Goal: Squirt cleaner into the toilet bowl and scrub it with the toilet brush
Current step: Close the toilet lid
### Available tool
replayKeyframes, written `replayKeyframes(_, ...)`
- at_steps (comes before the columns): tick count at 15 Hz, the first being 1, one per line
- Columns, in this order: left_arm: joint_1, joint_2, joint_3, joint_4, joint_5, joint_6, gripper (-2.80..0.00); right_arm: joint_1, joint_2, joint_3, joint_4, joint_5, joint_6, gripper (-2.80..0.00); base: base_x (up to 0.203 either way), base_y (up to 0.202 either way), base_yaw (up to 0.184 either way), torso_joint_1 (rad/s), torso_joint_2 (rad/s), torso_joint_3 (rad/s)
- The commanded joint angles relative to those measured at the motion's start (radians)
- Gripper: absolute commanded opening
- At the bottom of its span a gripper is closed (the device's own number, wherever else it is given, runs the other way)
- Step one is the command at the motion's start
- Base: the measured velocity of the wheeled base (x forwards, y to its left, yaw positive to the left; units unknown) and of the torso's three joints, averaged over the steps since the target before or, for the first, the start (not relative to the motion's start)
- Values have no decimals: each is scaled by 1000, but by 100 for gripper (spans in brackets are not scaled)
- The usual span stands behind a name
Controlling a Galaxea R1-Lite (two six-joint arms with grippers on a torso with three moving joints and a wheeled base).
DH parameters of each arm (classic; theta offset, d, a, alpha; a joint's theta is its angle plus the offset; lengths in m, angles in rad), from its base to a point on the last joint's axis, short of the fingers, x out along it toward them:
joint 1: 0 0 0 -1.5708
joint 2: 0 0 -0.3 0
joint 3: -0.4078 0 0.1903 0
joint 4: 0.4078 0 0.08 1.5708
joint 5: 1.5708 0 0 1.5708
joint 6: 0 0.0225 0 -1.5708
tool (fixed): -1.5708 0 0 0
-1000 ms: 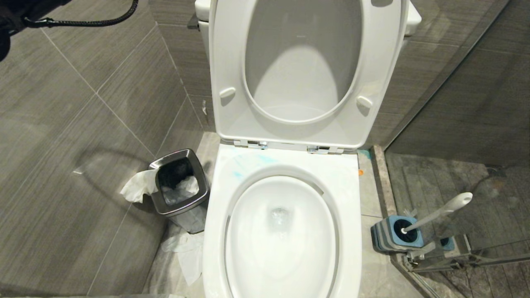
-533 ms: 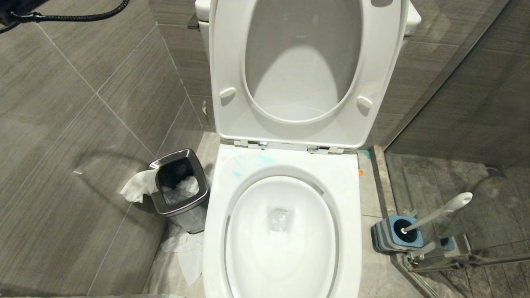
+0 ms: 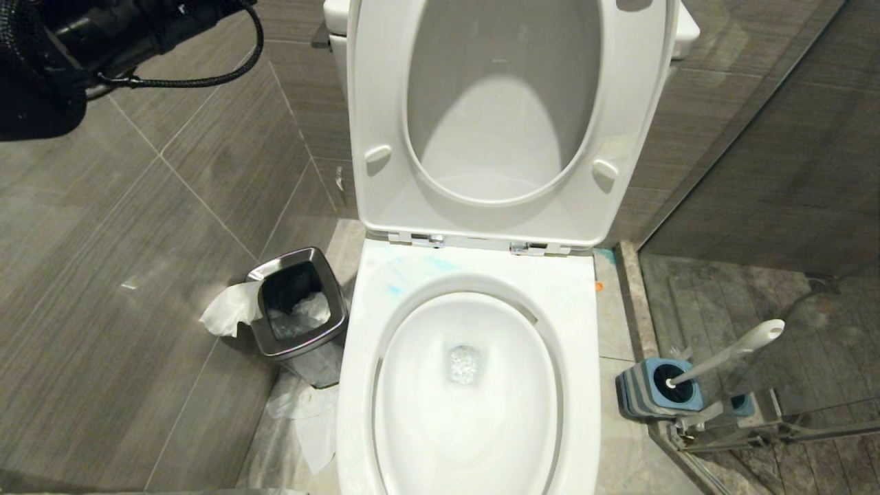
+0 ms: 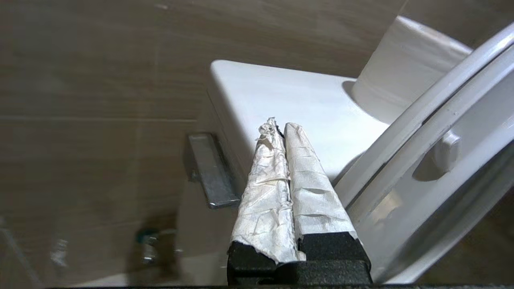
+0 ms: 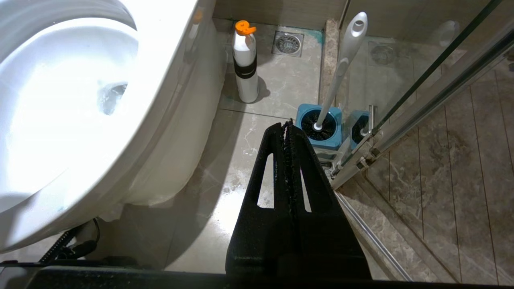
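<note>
Head view first: the bowl (image 3: 467,385) sits dead centre with seat and lid up, water bubbling at the drain, and faint turquoise smears of cleaner (image 3: 405,278) on the back-left corner of the rim by the hinges. The brush (image 3: 729,354) is parked in its holder (image 3: 660,388) on the floor to the right of the bowl, against the glass door. A steel bin (image 3: 297,302) with tissue sits on the left. The left arm (image 3: 62,48) pokes in at the top-left corner, up near the tank.

Left wrist view: the left gripper (image 4: 281,128) has its taped fingers pressed together, holding nothing, tips right by the flush lever (image 4: 209,172) on the tank's side. Looks to me like the flushing end of the job, not the scrubbing.

Right wrist view: the right gripper (image 5: 288,124) is also pinched closed and empty, held high and back, well away from the floor and the holder. A spray bottle (image 5: 245,64) with an orange top stands on the floor beside the bowl's base.

Next move, I'd guess: press that lever down with the closed tips, carefully so they don't slide off.
</note>
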Motion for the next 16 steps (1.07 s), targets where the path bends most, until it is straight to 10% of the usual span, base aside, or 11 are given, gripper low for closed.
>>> replayKeyframes(1,-2,17,0,-14,-40,-71,-280,0,0,0,0,0,0,-280,0,0,0,0,0,0)
replayKeyframes(11,-6,30,2,-11,-167,-100,-280,0,0,0,0,0,0,-280,0,0,0,0,0,0)
replayKeyframes(16,-37,57,2,-39,-155,2,-280,0,0,0,0,0,0,-280,0,0,0,0,0,0)
